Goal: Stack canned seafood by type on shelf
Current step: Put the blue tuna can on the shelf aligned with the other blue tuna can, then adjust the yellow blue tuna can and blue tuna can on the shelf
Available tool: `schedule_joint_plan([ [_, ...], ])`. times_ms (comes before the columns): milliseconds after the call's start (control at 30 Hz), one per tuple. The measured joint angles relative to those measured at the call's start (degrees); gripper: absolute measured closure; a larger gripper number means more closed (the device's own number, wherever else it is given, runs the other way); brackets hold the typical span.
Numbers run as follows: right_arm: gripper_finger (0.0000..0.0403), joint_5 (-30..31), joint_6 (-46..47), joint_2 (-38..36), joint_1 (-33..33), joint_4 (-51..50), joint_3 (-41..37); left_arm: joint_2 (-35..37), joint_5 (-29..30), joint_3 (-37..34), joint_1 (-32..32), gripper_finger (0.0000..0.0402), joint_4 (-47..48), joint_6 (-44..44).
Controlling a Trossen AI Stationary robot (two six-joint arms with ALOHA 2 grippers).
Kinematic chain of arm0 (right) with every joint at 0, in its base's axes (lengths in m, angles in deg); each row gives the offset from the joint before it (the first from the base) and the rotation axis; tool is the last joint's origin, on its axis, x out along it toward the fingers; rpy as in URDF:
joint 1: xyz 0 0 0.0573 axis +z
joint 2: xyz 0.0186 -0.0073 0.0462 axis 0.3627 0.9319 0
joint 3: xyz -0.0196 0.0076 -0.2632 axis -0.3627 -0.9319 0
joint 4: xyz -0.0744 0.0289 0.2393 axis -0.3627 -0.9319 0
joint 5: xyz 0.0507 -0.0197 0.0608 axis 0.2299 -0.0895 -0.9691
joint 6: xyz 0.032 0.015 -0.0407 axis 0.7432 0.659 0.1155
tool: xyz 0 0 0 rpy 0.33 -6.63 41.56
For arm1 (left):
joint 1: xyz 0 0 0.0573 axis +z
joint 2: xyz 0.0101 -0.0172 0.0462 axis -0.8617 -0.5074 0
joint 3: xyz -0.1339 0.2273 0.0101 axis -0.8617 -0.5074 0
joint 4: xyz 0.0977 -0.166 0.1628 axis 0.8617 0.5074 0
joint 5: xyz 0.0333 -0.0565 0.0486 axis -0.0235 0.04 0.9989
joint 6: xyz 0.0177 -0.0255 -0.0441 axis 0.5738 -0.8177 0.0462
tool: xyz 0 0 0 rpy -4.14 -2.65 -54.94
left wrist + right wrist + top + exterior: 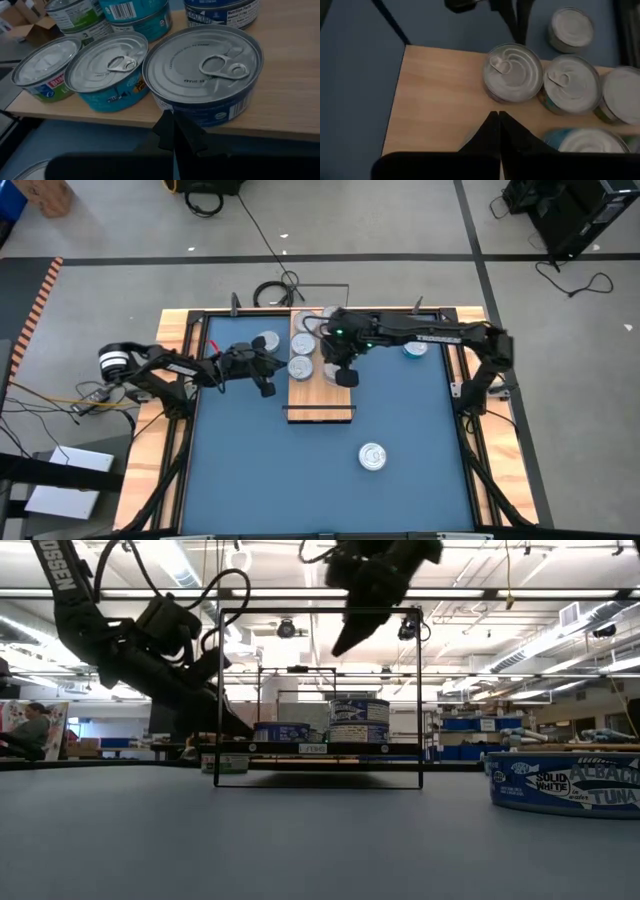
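From overhead I see the shelf (321,385) lying with its long axis running from the far edge of the surface (400,420) toward its middle, the near end bare. Several tins (301,366) cluster on its far half, silver tops up. One more tin (266,341) sits on the surface just off the shelf's left edge, another (415,348) near the far right corner, and one (372,457) alone toward the near edge. My left gripper (266,383) sits beside the shelf's left edge, fingers pressed together. My right gripper (345,376) is above the shelf's right side, also pinched shut on nothing.

At table height, I see the shelf end-on, its black frame (318,695) standing upright, with stacked tins (358,720) behind. A tuna tin (565,783) sits close at the right.

My left wrist camera shows closed fingers (175,135) at the shelf's edge, just before a blue-sided tin (205,75), its ring pull lying flat.

My right wrist camera looks down past closed fingers (499,131) onto bare wood (440,95), a row of tins (514,73) just beyond.
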Motion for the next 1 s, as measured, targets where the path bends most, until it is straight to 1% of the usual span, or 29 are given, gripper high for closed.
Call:
schedule_joint_plan([
  [167, 0.0402, 1.0, 3.0, -8.0, -0.1, 9.4, -12.2, -1.1, -0.1, 0.0, 0.0, 0.0399, -1.4, 0.0],
  [267, 0.0402, 1.3, 5.5, -12.8, 0.1, 14.7, -18.9, -1.1, -1.7, 0.0, 0.0, 0.0399, -1.8, 0.0],
  [433, 0.0402, 3.0, 8.7, -17.9, 1.5, 21.1, -27.5, -1.1, -3.1, 0.0, -0.8, 0.0399, -3.5, 0.0],
  [533, 0.0402, 5.1, 10.6, -19.3, 2.6, 22.5, -30.6, -1.1, -3.1, 0.4, -1.5, 0.0399, -3.6, 0.0],
  [667, 0.0402, 5.9, 12.0, -19.0, 4.5, 23.2, -33.4, -1.1, -3.2, 0.8, -2.7, 0.0399, -3.1, 0.3],
  [733, 0.0402, 8.0, 12.0, -19.0, 5.7, 23.3, -34.7, -1.1, -2.6, 0.8, -3.0, 0.0399, -2.5, 1.2],
  [833, 0.0402, 11.5, 12.0, -19.5, 6.8, 23.2, -36.2, 0.6, -1.6, 0.8, -3.1, 0.0399, -1.4, 1.6],
  [900, 0.0402, 12.0, 12.2, -19.7, 6.8, 23.5, -36.6, 2.0, -1.3, 0.8, -3.1, 0.0399, -1.3, 1.3],
  [1000, 0.0402, 12.0, 12.4, -19.7, 6.4, 23.3, -37.5, 4.2, 2.7, 1.1, -2.0, 0.0399, -1.2, -0.9],
])
